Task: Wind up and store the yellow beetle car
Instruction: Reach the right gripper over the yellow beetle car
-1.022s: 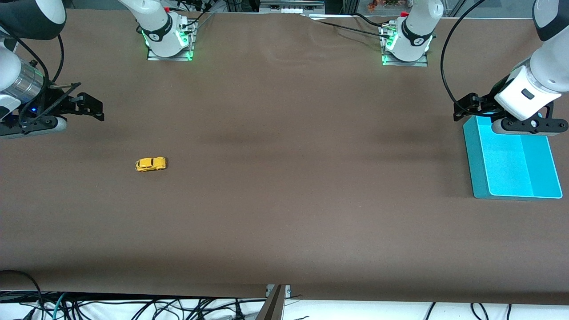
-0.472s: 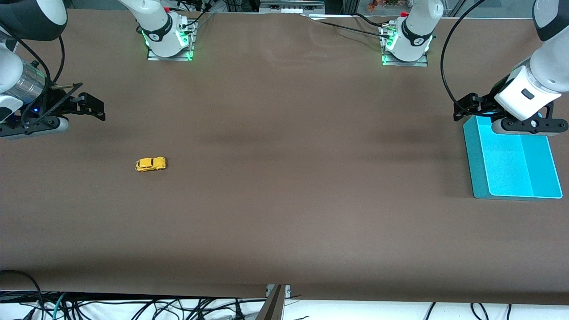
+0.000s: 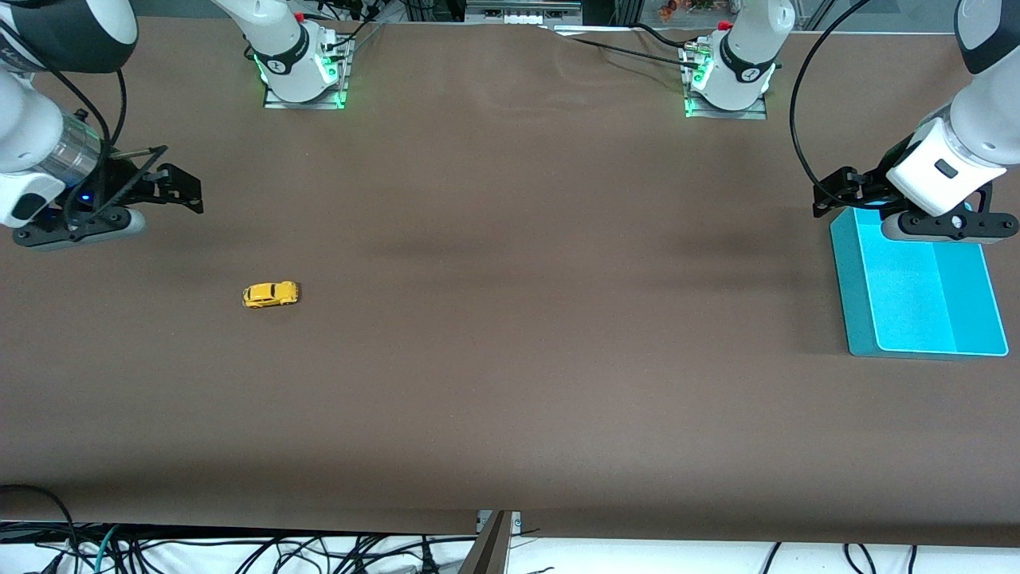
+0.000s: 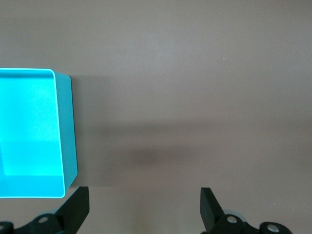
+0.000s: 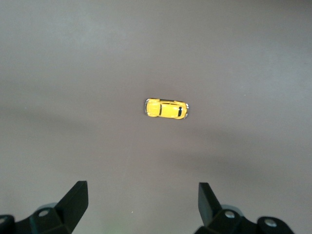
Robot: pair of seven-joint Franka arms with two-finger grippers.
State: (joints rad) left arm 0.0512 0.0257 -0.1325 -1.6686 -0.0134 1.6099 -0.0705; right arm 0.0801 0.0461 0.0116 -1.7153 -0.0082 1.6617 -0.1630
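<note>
The yellow beetle car [image 3: 271,294] stands on its wheels on the brown table toward the right arm's end; the right wrist view shows the car [image 5: 166,108] from above. My right gripper [image 3: 182,188] hangs open and empty over bare table, apart from the car, and its dark fingers frame only tabletop [image 5: 143,189]. My left gripper [image 3: 829,195] is open and empty above the table at the edge of the cyan bin [image 3: 851,279]. In the left wrist view that gripper [image 4: 144,195] holds nothing.
The cyan bin [image 4: 69,126] is an open rectangular box at the left arm's end of the table, with nothing visible inside. Both arm bases [image 3: 301,72] [image 3: 727,80] stand along the table edge farthest from the front camera. Cables hang below the table's near edge.
My right gripper has shifted a little toward the middle of the table, still open. The car, the bin and the left arm have not moved.
</note>
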